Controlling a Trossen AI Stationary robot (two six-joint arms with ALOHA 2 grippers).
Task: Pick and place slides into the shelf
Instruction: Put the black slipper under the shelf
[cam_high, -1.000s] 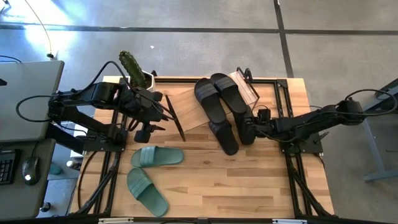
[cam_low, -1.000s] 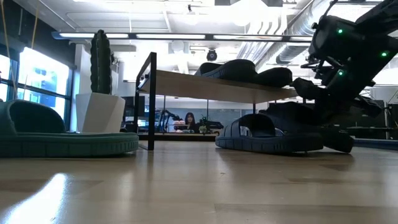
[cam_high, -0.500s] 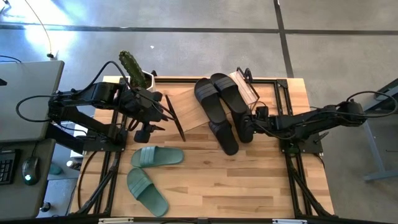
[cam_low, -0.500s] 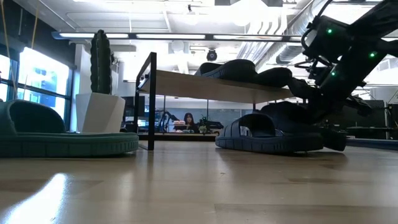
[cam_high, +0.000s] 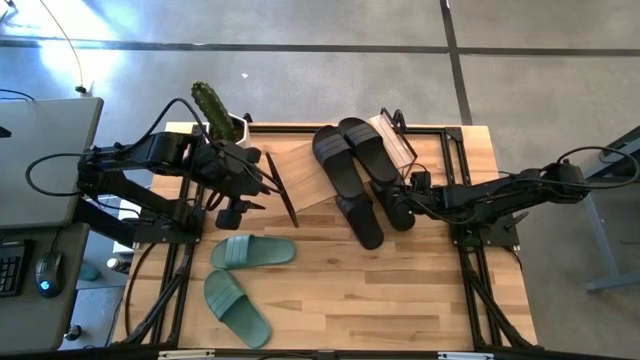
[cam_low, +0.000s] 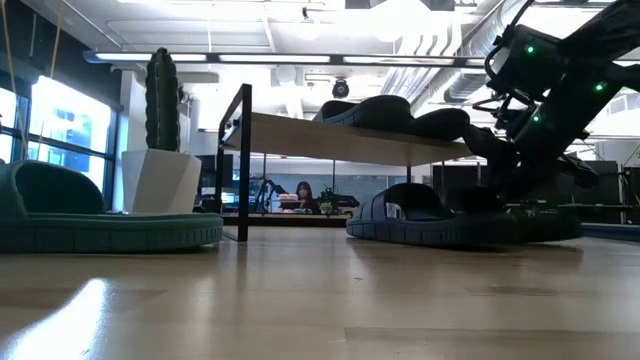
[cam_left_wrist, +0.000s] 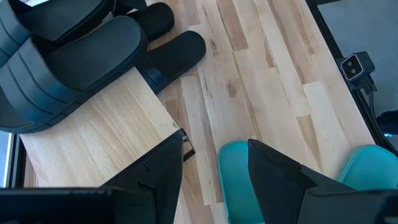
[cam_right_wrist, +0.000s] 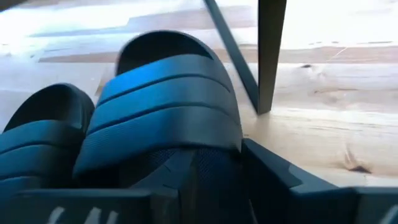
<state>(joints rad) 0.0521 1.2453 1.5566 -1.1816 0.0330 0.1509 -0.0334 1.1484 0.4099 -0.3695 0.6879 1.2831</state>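
The shelf (cam_high: 300, 175) stands at the table's far middle, with two black slides (cam_high: 345, 155) lying on its top board. Two more black slides lie flat on the table at its near side: one (cam_high: 360, 218) toward the left, one (cam_high: 393, 198) at my right gripper (cam_high: 405, 207). That gripper is open and tilted down toward the table. In the right wrist view its fingers straddle one side of this slide's strap (cam_right_wrist: 168, 118). My left gripper (cam_high: 262, 188) hovers open at the shelf's left end, holding nothing. Two green slides (cam_high: 252, 250) (cam_high: 236, 305) lie on the table near left. My right gripper reaches the black slide slanting down from the table's right. One finger (cam_right_wrist: 280, 180) is outside the strap's side and the other is at the strap's opening. I cannot tell whether either touches it. The slide rests flat on the table (cam_low: 540, 228).
A cactus in a white pot (cam_high: 225, 120) stands at the far left corner beside the shelf. The shelf's black wire leg (cam_right_wrist: 270, 56) stands just beyond the right slide. Bare wood lies across the near right of the table (cam_high: 400, 300).
My right gripper has moved a little toward the shelf. The black slide it held tilted, with one end raised, has come down and now lies flat on the table beside the other black slide.
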